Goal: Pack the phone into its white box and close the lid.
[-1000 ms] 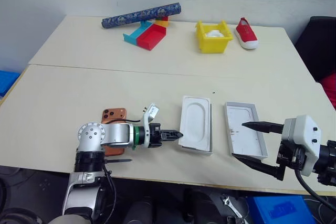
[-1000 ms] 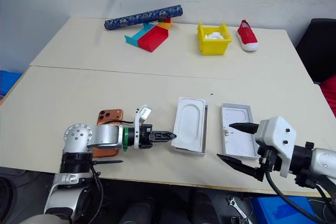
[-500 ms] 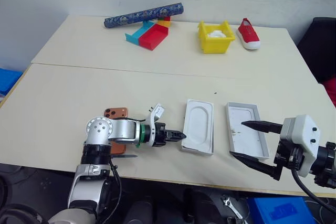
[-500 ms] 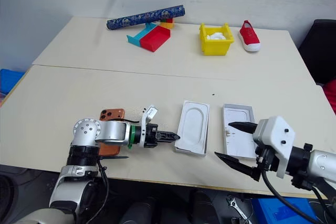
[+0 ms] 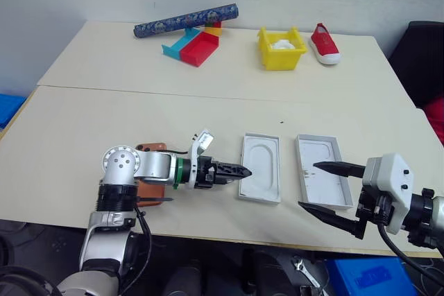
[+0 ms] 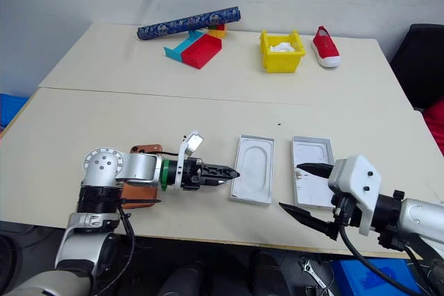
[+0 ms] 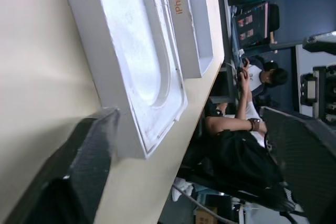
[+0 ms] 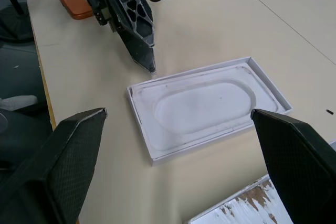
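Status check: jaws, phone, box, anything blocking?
Both jaws open, empty: left gripper at the insert tray edge, right gripper at the white box. Phone on table under left arm, unpacked. Nothing in the box.

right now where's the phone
In the left eye view the phone lies on the near table's left side, mostly hidden under the left arm, left of the tray with the oval insert.
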Robot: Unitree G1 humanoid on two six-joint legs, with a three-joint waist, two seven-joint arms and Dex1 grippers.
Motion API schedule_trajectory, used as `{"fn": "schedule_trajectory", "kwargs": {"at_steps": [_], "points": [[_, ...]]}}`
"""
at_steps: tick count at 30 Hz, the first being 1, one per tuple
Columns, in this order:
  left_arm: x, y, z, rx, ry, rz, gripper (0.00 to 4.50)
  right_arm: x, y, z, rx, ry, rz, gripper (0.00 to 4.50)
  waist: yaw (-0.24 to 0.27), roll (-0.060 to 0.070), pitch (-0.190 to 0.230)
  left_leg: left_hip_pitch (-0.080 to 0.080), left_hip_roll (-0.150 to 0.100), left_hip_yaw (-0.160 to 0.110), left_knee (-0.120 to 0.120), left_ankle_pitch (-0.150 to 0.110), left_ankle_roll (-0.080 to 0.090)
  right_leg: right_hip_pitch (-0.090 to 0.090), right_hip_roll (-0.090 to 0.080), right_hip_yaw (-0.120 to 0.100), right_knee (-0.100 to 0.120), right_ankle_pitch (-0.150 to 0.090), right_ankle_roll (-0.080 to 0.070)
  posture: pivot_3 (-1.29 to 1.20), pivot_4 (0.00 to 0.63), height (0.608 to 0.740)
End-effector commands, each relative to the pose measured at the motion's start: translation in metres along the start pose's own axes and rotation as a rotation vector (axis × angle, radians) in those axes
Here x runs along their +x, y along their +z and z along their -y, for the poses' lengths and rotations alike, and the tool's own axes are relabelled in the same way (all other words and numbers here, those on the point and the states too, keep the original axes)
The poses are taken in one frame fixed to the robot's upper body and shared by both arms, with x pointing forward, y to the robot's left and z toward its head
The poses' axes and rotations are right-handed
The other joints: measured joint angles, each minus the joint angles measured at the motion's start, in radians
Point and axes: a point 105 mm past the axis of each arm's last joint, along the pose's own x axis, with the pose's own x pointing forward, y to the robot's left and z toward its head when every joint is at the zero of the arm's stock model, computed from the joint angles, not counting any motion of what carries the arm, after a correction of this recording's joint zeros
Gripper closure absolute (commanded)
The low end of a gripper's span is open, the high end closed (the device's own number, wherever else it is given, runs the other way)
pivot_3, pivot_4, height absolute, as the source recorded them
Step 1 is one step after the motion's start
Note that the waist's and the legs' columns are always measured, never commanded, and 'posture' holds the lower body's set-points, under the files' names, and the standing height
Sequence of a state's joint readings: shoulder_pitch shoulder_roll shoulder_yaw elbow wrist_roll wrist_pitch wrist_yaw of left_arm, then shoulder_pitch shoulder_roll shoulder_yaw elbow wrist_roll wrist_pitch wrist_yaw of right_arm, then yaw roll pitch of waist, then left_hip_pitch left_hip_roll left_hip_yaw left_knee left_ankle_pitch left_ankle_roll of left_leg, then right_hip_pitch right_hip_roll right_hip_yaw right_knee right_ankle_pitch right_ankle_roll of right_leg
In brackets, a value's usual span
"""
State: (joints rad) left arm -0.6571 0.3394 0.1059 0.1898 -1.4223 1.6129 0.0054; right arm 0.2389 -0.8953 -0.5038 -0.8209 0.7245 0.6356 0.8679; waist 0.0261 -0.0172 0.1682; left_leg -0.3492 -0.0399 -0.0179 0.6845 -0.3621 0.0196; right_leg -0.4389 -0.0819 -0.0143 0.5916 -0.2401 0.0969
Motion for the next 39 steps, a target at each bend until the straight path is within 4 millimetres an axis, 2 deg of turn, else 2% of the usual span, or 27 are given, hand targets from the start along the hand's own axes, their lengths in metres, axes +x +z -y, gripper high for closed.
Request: {"fn": "schedule_trajectory", "kwargs": {"at_steps": [1, 5, 9, 12, 15, 20, 23, 25, 29, 35, 39], "points": [[-0.008, 0.002, 0.021, 0.12, -0.056, -0.006, 0.03, 0.004, 0.005, -0.003, -0.033, 0.027, 0.015, 0.0, 0.0, 0.0, 0.0, 0.0, 0.0, 0.0, 0.0, 0.0, 0.0, 0.0, 0.0, 0.0, 0.0, 0.0, 0.0, 0.0, 0.15, 0.74], [-0.024, 0.009, 0.042, 0.394, -0.045, 0.054, 0.03, 0.014, 0.005, -0.004, -0.044, 0.056, 0.019, 0.0, -0.003, 0.0, 0.0, -0.002, 0.0, 0.0, 0.0, 0.0, 0.0, -0.002, 0.0, 0.0, 0.0, 0.0, 0.0, 0.0, 0.15, 0.74], [-0.037, 0.01, 0.048, 0.724, -0.033, 0.068, 0.03, 0.029, 0.0, -0.005, -0.046, 0.097, 0.007, 0.0, -0.004, 0.001, 0.0, -0.001, 0.001, 0.001, -0.001, 0.0, -0.001, -0.002, 0.0, 0.0, -0.001, -0.001, -0.003, 0.0, 0.15, 0.74], [-0.043, 0.006, 0.046, 1.004, -0.029, 0.039, 0.0, 0.043, -0.01, 0.003, -0.036, 0.09, -0.027, 0.55, -0.004, 0.002, 0.001, -0.001, 0.001, 0.001, -0.001, 0.0, -0.001, -0.002, 0.0, 0.0, -0.002, -0.001, -0.004, 0.0, 0.15, 0.74], [-0.045, 0.001, 0.042, 1.171, -0.05, 0.03, 0.0, 0.062, -0.02, 0.011, -0.086, 0.081, -0.09, 1.63, -0.003, 0.002, 0.001, -0.002, 0.001, 0.001, -0.001, 0.0, 0.001, -0.002, 0.0, 0.0, -0.004, -0.002, -0.01, 0.0, 0.15, 0.74], [-0.045, 0.013, 0.039, 1.203, -0.015, 0.133, 0.0, 0.096, -0.028, 0.027, -0.179, 0.029, -0.17, 3.49, -0.002, 0.002, 0.001, -0.004, 0.001, 0.001, -0.001, 0.0, 0.004, -0.003, -0.002, -0.001, -0.005, 0.001, -0.005, 0.0, 0.15, 0.74], [-0.047, 0.017, 0.036, 1.211, 0.015, 0.155, 0.0, 0.112, -0.035, 0.029, -0.232, 0.047, -0.223, 4.48, -0.003, 0.002, 0.001, -0.005, 0.001, 0.0, -0.001, 0.0, 0.005, -0.004, -0.001, -0.001, -0.005, 0.001, -0.005, 0.0, 0.15, 0.74], [-0.048, 0.017, 0.034, 1.211, 0.024, 0.156, 0.0, 0.122, -0.04, 0.031, -0.279, 0.056, -0.259, 4.48, -0.004, 0.002, 0.001, -0.006, 0.001, 0.001, -0.001, 0.0, 0.005, -0.005, -0.001, -0.001, -0.004, 0.001, -0.005, 0.0, 0.15, 0.74], [-0.049, 0.016, 0.032, 1.204, 0.033, 0.149, 0.0, 0.144, -0.04, 0.051, -0.336, -0.022, -0.271, 4.48, -0.007, 0.002, 0.001, -0.006, 0.001, 0.001, -0.001, -0.001, 0.006, -0.005, 0.0, -0.001, -0.003, 0.001, -0.004, 0.0, 0.15, 0.74], [-0.049, 0.01, 0.023, 1.165, 0.041, 0.111, 0.0, 0.161, -0.04, 0.078, -0.383, -0.086, -0.277, 4.48, -0.008, 0.002, 0.001, -0.006, 0.001, 0.001, -0.001, -0.001, 0.005, -0.005, 0.001, -0.002, -0.002, 0.001, -0.004, 0.0, 0.15, 0.74], [-0.048, 0.01, 0.022, 1.161, 0.04, 0.114, 0.0, 0.167, -0.038, 0.087, -0.404, -0.103, -0.271, 4.48, -0.013, 0.002, 0.001, -0.006, 0.001, 0.001, -0.001, -0.001, 0.005, -0.005, 0.0, -0.002, -0.001, 0.001, -0.004, 0.0, 0.15, 0.74]]}}
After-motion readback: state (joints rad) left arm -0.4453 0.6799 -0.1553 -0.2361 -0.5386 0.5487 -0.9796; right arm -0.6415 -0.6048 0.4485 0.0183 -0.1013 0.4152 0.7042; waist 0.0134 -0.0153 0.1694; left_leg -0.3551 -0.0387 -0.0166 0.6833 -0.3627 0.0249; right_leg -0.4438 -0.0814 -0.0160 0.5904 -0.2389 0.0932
